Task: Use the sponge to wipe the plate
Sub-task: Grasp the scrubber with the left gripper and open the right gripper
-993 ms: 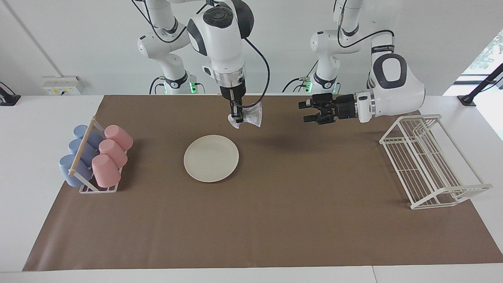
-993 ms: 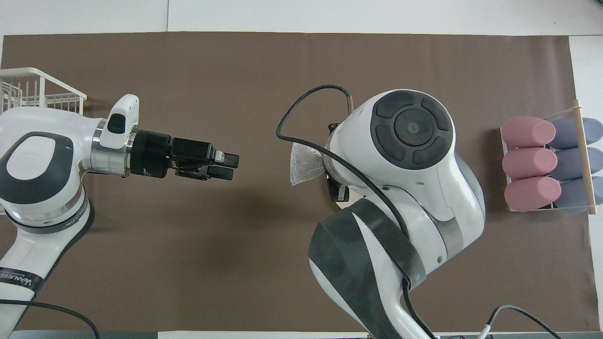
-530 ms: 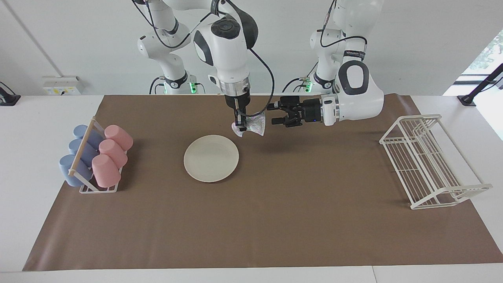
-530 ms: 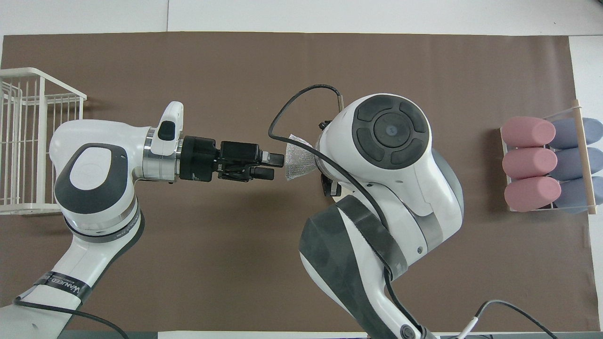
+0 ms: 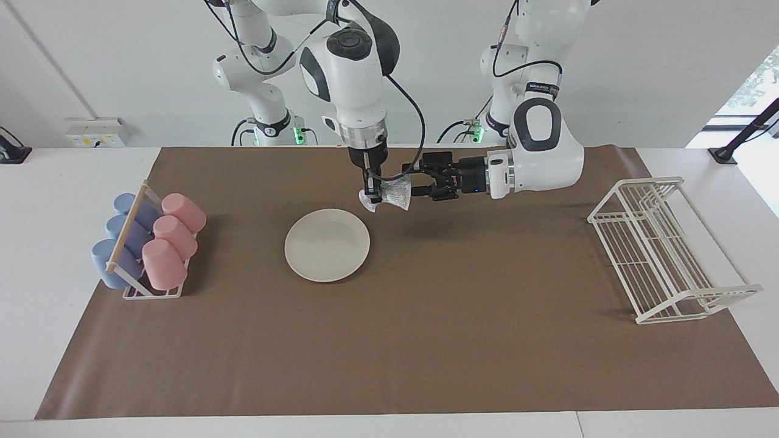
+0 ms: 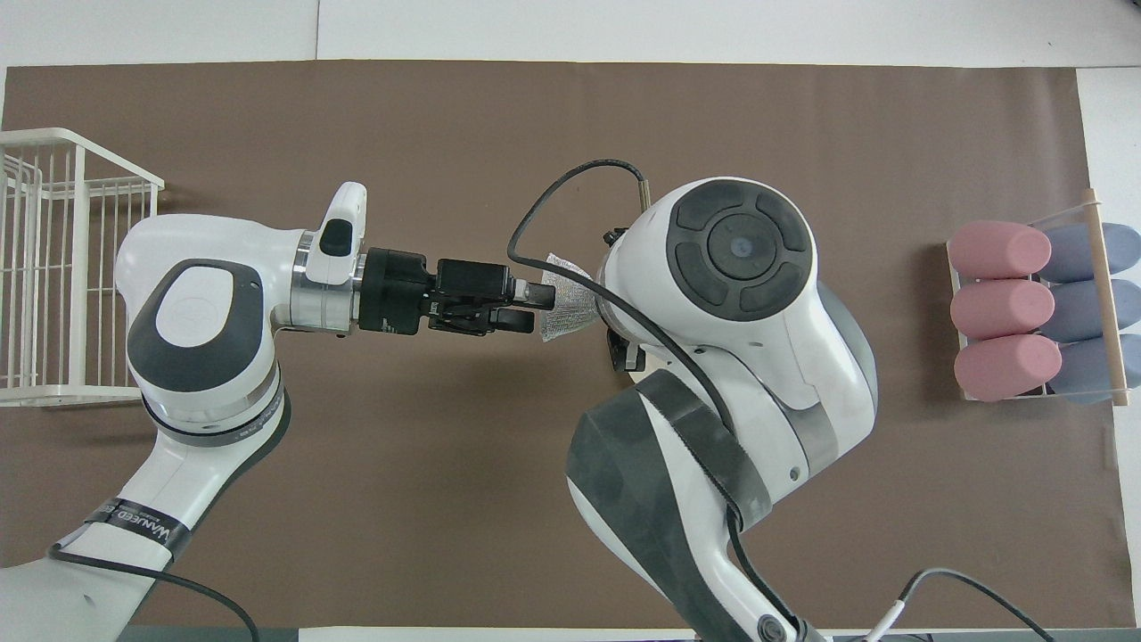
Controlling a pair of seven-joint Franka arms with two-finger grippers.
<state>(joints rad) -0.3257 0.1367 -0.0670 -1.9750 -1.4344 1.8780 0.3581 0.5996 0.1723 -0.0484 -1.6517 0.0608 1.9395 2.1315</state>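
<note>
Silvery mesh sponge [image 5: 392, 196] hangs clamped in the right gripper [image 5: 371, 193], above the mat on the plate [image 5: 327, 244]'s white-rack side; we centre the left gripper [image 5: 412, 184]'s parted fingers around its free edge before closing.

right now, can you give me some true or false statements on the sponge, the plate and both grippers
1. The right gripper holds the sponge up in the air. True.
2. The sponge rests on the plate. False: it hangs above the mat, nearer to the white rack than the plate, and does not touch it.
3. The left gripper is level with the sponge, its open fingers at the sponge's free edge. True.
4. The plate stands in the white wire rack. False: it lies flat on the brown mat, and the rack holds nothing.
5. The cup holder carries pink and blue cups. True.
</note>
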